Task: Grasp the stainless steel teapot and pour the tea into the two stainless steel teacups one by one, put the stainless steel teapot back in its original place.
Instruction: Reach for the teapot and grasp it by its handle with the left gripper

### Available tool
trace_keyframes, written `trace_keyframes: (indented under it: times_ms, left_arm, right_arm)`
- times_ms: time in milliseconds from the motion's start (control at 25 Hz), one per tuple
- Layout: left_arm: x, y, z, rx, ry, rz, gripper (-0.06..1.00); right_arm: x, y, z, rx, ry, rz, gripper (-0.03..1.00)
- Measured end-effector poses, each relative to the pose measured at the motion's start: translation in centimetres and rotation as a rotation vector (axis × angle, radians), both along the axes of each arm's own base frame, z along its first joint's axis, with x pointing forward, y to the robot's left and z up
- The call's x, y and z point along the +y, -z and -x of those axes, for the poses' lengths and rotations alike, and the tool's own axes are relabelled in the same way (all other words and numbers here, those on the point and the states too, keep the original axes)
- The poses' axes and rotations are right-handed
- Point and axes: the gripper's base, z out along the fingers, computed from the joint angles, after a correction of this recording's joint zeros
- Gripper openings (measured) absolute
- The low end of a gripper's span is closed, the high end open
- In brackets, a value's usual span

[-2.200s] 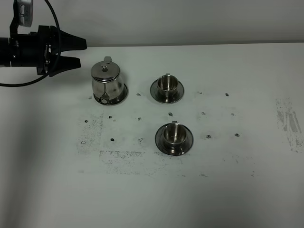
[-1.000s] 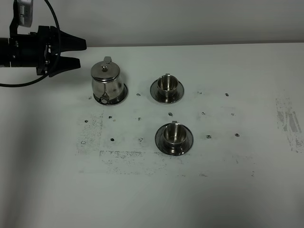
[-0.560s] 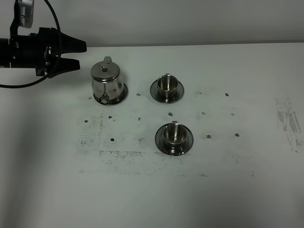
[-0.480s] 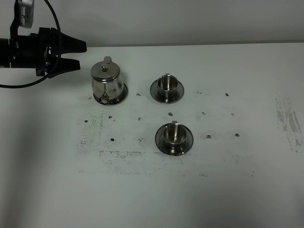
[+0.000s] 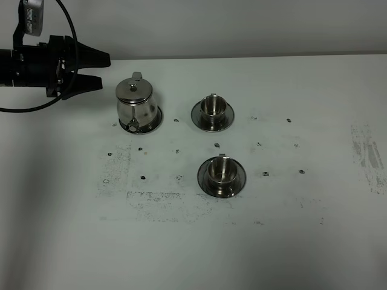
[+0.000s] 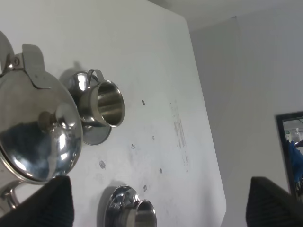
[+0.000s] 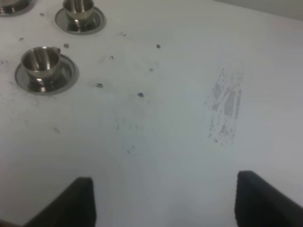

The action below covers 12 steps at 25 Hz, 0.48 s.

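The stainless steel teapot (image 5: 136, 103) stands upright on its round saucer (image 5: 155, 119) at the table's back left, lid knob up; its lid also shows at the left of the left wrist view (image 6: 38, 139). My left gripper (image 5: 104, 69) hangs open just left of the teapot, apart from it, fingertips pointing at it. One teacup (image 5: 212, 107) sits on a saucer right of the teapot, the other teacup (image 5: 221, 170) nearer the front. Both teacups show in the right wrist view (image 7: 78, 5) (image 7: 41, 60). My right gripper (image 7: 163, 177) is open over bare table, holding nothing, and is outside the exterior high view.
The white table (image 5: 302, 241) has scattered dark specks and a scuffed patch (image 5: 148, 199) in front of the teapot. Another scuff mark (image 5: 369, 154) lies at the far right. A grey wall (image 5: 242, 24) runs behind the table's back edge.
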Motion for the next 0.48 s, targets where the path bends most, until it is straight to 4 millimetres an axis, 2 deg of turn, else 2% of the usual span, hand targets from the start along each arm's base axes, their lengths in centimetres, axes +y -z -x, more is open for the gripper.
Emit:
trace_keyframes:
  times_ms: [480]
  left_arm:
    - [-0.02, -0.02, 0.03, 0.001, 0.004, 0.003, 0.71]
  right_arm:
    - [0.12, 0.00, 0.02, 0.003, -0.002, -0.023, 0.59]
